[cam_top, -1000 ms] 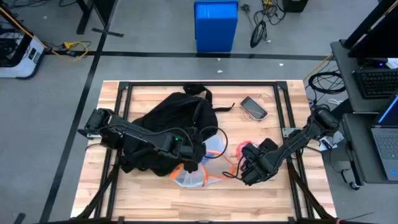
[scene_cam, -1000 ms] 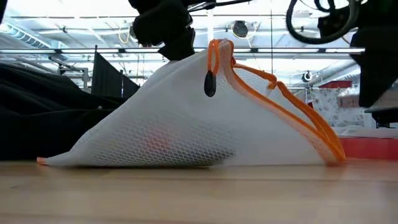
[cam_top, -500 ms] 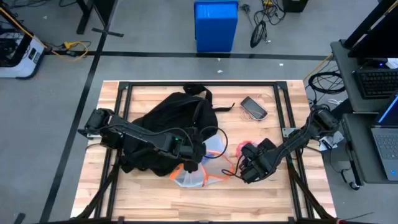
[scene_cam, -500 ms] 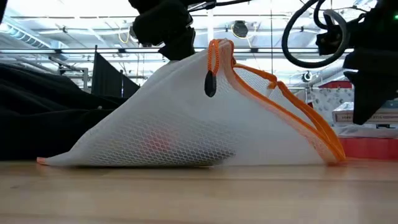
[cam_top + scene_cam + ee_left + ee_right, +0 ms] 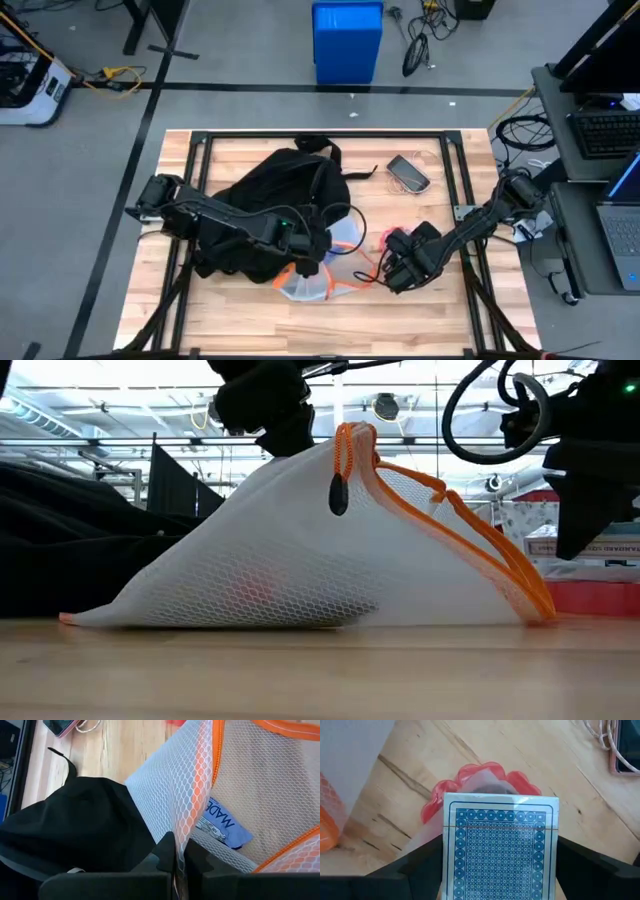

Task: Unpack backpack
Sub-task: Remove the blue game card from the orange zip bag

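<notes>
The black backpack (image 5: 265, 190) lies on the table's left half and also shows in the left wrist view (image 5: 75, 820). In front of it a white mesh bag (image 5: 300, 550) with orange trim stands like a tent, a blue label (image 5: 220, 822) inside it. My left gripper (image 5: 179, 857) is shut on its mesh. To the right, my right gripper (image 5: 500, 870) is shut on a blue-patterned card pack (image 5: 499, 840), above a red frilled thing (image 5: 480, 777) on the table. My left gripper pinches the bag's white mesh wall (image 5: 181, 827) between its two fingers, beside the orange trim. The fingers come from above, pointing down. The bag's top (image 5: 320, 450) is pulled up into a peak while its lower edge (image 5: 300, 622) rests on the table. My right gripper holds the card pack between its two fingers (image 5: 422, 865), one on each long side. The pack's patterned face (image 5: 499, 810) is turned to the wrist camera. The pack is clear of the table, over the red thing.
A phone (image 5: 408, 172) with a cable lies at the table's far right. A black zipper pull (image 5: 338, 495) hangs from the bag's peak. Black frame bars (image 5: 320, 137) run along the table's far and side edges. Bare wood (image 5: 230, 310) shows along the near edge.
My right gripper has moved a little toward the table's left, nearer the mesh bag, still carrying the card pack. The mesh bag and my left gripper have stayed as they were.
</notes>
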Tool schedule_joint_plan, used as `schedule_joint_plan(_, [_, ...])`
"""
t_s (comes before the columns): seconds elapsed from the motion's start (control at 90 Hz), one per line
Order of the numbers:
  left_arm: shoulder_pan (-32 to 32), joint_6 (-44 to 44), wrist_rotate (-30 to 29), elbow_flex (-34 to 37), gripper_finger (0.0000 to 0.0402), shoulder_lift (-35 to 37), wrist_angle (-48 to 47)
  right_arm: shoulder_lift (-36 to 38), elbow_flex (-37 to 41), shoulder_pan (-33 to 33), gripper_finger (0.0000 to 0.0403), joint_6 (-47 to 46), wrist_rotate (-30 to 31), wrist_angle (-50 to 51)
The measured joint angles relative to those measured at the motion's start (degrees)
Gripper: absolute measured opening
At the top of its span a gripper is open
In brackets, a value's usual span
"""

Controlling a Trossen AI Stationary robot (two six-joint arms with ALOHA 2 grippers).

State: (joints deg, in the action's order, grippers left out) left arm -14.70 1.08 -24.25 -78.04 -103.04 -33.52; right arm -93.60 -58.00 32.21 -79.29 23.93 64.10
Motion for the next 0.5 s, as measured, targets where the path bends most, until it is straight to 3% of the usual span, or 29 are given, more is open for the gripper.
schedule_joint_plan(0.5, [0.00, 0.00, 0.00, 0.00, 0.0000, 0.00, 0.04, 0.00, 1.47, -1.74, 0.0303, -0.82, 0.37, 0.57])
